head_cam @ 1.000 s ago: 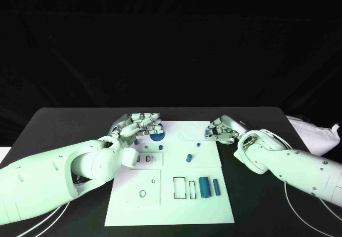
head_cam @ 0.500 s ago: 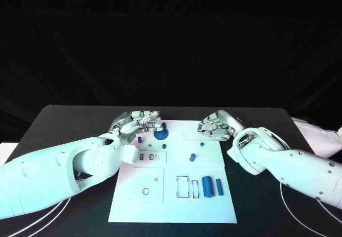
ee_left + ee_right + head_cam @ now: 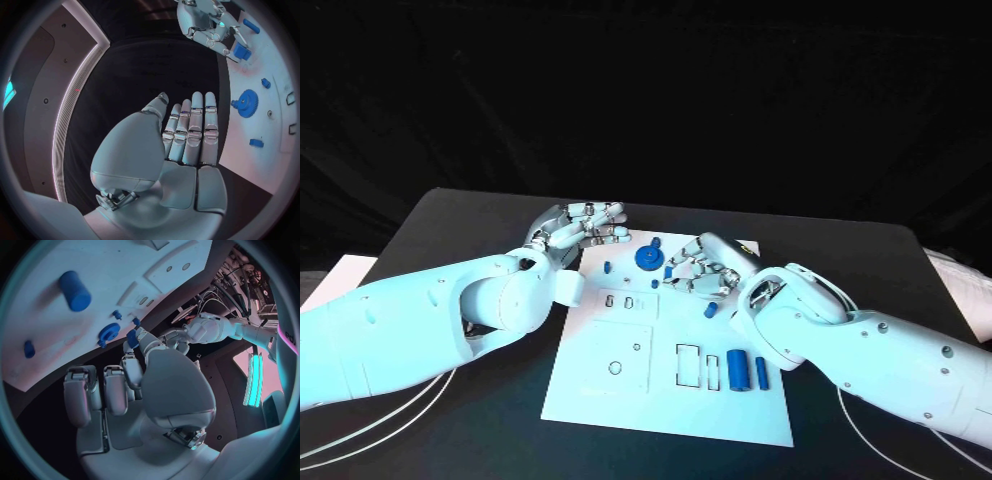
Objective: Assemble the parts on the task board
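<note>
Several blue parts occupy the white task board point(image 3: 589, 385), which lies flat in the middle of the black table point(image 3: 444, 215). A blue gear point(image 3: 649, 256) sits near the board's far edge. Two blue cylinders, a thicker cylinder point(image 3: 737, 367) and a thinner cylinder point(image 3: 762, 372), lie side by side toward the near right of the board, just beside two empty rectangular recesses point(image 3: 692, 366). A small blue peg point(image 3: 710, 311) stands near the middle of the board, close to the right arm. Two small slots point(image 3: 619, 301) are cut in the left half, and an oval hole point(image 3: 616, 368) lies nearer the front.

Right hand point(image 3: 692, 268): positioned over the far part of the board, just right of the gear, fingers curled together. In the right wrist view a small blue part point(image 3: 132, 337) is pinched at the fingertips point(image 3: 141, 335).

Left hand point(image 3: 577, 232): positioned at the board's far left edge. In the left wrist view the left hand's fingers point(image 3: 190, 130) are extended straight, side by side, palm flat, holding nothing.
</note>
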Motion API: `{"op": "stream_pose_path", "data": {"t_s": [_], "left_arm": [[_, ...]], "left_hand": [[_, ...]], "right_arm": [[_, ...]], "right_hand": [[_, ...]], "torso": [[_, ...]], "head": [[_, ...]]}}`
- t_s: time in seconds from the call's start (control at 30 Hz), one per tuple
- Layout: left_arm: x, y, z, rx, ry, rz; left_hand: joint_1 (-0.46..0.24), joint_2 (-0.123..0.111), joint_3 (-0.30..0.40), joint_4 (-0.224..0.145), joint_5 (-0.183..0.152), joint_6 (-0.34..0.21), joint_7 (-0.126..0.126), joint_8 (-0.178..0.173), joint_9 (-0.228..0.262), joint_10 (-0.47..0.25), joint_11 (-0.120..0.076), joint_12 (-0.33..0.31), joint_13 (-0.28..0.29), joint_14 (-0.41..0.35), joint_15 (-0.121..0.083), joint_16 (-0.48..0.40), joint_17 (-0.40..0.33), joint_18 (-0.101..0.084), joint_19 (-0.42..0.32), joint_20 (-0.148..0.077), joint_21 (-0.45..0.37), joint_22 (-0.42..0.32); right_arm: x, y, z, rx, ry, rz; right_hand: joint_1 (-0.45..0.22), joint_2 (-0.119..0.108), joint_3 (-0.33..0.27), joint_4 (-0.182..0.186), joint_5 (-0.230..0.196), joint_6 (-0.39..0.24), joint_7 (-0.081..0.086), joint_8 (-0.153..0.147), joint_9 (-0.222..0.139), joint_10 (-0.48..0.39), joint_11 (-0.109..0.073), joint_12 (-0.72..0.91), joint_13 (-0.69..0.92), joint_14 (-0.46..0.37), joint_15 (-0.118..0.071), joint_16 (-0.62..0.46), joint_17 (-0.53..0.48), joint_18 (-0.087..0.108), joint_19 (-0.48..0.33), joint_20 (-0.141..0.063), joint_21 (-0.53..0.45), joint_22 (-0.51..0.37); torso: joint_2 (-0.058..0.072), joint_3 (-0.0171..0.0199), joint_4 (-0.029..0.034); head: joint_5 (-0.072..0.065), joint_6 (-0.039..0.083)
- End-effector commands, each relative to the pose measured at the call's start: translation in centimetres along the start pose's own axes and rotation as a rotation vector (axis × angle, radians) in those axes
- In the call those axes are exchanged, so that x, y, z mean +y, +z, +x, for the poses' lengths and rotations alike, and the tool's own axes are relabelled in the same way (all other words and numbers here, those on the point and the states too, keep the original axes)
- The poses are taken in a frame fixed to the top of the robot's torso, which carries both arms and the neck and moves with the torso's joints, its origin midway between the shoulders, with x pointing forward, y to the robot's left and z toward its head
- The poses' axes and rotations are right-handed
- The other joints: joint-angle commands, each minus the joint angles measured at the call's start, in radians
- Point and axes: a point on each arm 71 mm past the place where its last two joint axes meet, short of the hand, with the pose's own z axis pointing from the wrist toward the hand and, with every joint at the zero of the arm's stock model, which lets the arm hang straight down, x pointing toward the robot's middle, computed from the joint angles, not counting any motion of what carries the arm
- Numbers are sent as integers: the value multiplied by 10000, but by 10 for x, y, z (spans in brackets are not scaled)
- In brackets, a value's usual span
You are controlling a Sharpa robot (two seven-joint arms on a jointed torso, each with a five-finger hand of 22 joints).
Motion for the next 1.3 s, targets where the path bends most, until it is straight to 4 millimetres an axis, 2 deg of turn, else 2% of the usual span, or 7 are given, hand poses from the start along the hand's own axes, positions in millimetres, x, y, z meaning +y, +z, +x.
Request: {"op": "stream_pose_path", "data": {"t_s": [0.03,0.17,0.2,0.27,0.67,1.0,1.3], "left_arm": [[-1,1,2,35,-143,214],[0,1,4,49,-161,203],[0,1,4,43,-159,204],[0,1,4,25,-152,208],[1,2,10,147,-208,173],[2,3,12,251,-256,120],[3,3,14,328,-290,46]], "left_hand": [[-36,-54,60,4,-39,4,61,-54,-17,-8,48,-59,-14,-33,-10,-40,10,109,0,-12,-21,-16],[-36,-54,60,4,-39,4,61,-54,-17,-8,48,-59,-14,-33,-10,-40,10,109,0,-12,-21,-16],[-36,-54,60,4,-39,4,61,-54,-17,-8,48,-59,-14,-33,-10,-40,10,109,0,-12,-21,-16],[-36,-54,60,4,-39,4,61,-54,-17,-8,48,-59,-14,-33,-10,-40,10,109,0,-12,-21,-16],[-30,-55,66,-2,-39,1,63,-58,-16,-10,49,-65,-14,-38,-8,-45,13,108,-3,-10,-23,-18],[-28,-56,71,-5,-39,-2,65,-62,-16,-13,52,-71,-14,-44,-4,-52,14,108,-6,-8,-26,-19],[-32,-66,86,-13,-41,-51,95,-103,-21,-52,78,-114,-21,-86,15,-91,20,103,-31,6,-43,-30]], "right_arm": [[3,3,10,501,-875,44],[10,8,23,711,-1040,-55],[11,9,25,750,-1081,-63],[13,11,30,828,-1148,-57],[20,19,46,1206,-1363,-92],[21,19,54,1548,-1534,-96],[19,18,57,1702,-1691,-7]], "right_hand": [[-14,113,40,-1,58,-87,19,-72,-4,-79,11,-67,-108,643,58,-60,800,-73,199,-34,-31,1430],[-13,118,48,-3,70,-91,19,-77,-5,-82,13,-66,-106,642,60,-65,795,-72,196,-31,-32,1427],[-10,121,54,-6,78,-92,19,-80,-4,-80,12,-61,-102,643,62,-65,796,-71,194,-30,-35,1423],[-9,122,56,-7,82,-92,19,-81,-4,-80,12,-58,-100,643,62,-65,797,-71,192,-29,-35,1421],[-15,118,63,-10,111,-92,23,-87,-3,-83,15,-62,-101,642,64,-72,789,-69,187,-25,-40,1413],[-51,90,49,-2,122,-97,32,-96,-3,-92,23,-81,-111,636,69,-94,758,-62,169,-20,-52,1387],[-92,73,38,13,114,-118,44,-115,-6,-111,34,-119,-133,630,76,-117,727,-55,148,-14,-67,1357]], "torso": [[-48,-76,67],[-45,-123,95],[-43,-103,87],[-39,-90,74],[-20,-64,50],[-20,-72,56],[-23,-76,49]], "head": [[-18,-90],[-9,-127],[9,-137],[47,-178],[129,-289],[71,-362],[128,-391]]}}
